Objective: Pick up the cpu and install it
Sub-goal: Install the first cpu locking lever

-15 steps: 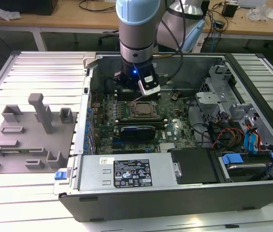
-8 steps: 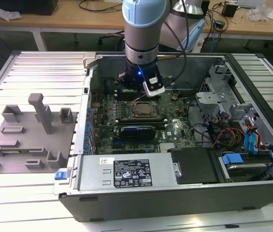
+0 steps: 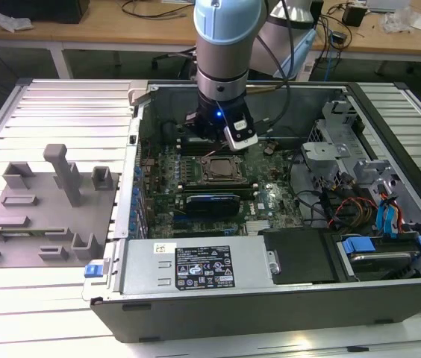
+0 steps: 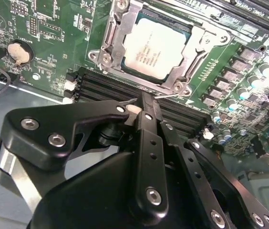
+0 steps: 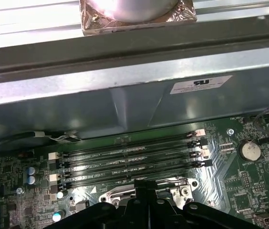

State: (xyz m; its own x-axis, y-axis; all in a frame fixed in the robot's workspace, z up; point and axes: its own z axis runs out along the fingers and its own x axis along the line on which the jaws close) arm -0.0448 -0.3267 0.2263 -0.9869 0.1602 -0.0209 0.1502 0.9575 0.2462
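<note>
I see the small flat square silver-topped cpu (image 4: 157, 45) already lying in the dark metal socket frame (image 4: 109, 33) on the green motherboard (image 4: 44, 28) — just beyond my fingers' tips. The black gripper (image 4: 144, 102) has its fingers together, holding nothing.

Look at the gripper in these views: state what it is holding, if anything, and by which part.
Nothing is held. The gripper has its fingers together with nothing between them, hanging above the motherboard. The cpu already lies in its socket frame, apart from the gripper.
</note>
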